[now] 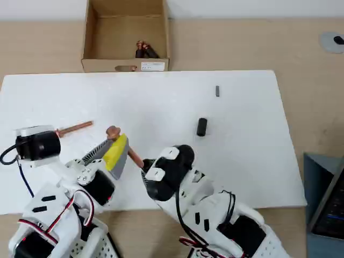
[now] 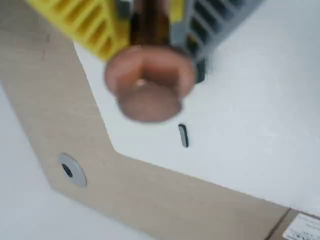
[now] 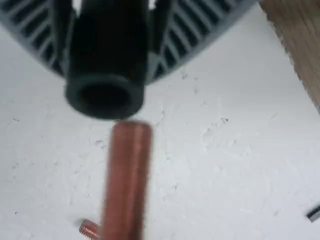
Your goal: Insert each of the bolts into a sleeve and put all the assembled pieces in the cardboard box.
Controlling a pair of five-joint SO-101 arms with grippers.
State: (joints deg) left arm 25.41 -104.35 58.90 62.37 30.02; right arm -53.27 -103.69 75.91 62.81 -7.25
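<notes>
Left jaws, one yellow and one grey, are clamped on a copper-coloured metal bolt [image 1: 113, 132] around mid-shank. Its round head sticks out on one side of the jaws, and the plain shank end on the other side points at the right jaws. Right jaws are closed around a black cylindrical sleeve [image 3: 105, 65], open bore facing the bolt. The bolt tip sits just in front of the bore, roughly in line and not yet inside; cannot tell if it touches the rim. A second copper bolt [image 1: 75, 129] lies flat on the white mat [image 1: 247, 161], beside the left jaws on the side away from the right jaws, apart from them. A second black sleeve [image 1: 201, 127] lies on the mat beyond the right jaws, well apart. A small dark grey pin-like piece [image 1: 217, 91] lies farther off, past that sleeve. An open cardboard box [image 1: 90, 32] sits on the wooden tabletop [image 1: 43, 48] at the mat's far edge, well beyond both jaws. Two assembled bolt-and-sleeve pieces [image 1: 145, 50] lie inside, near its front wall. A round grommet [image 1: 332, 41] is in the tabletop, far from both jaws.
</notes>
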